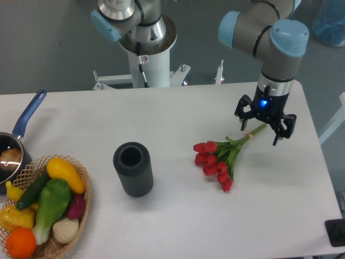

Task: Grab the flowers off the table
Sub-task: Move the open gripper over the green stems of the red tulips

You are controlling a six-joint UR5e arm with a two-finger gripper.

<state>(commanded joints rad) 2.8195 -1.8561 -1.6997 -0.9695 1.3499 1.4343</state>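
Note:
The flowers [218, 161], red tulips with green leaves and pale green stems, lie on the white table [178, 216] at the right. The heads point to the lower left and the stems run up to the right. My gripper [261, 131] hangs over the far end of the stems with its black fingers spread wide, one on each side of the stems. The jaws are open and hold nothing. I cannot tell whether the fingertips touch the tabletop.
A dark grey ribbed cylinder vase [133, 169] stands upright left of the flowers. A wicker basket [81, 216] of colourful vegetables sits at the front left corner. A blue-handled pan [16, 135] is at the left edge. The arm's base [148, 48] stands behind the table.

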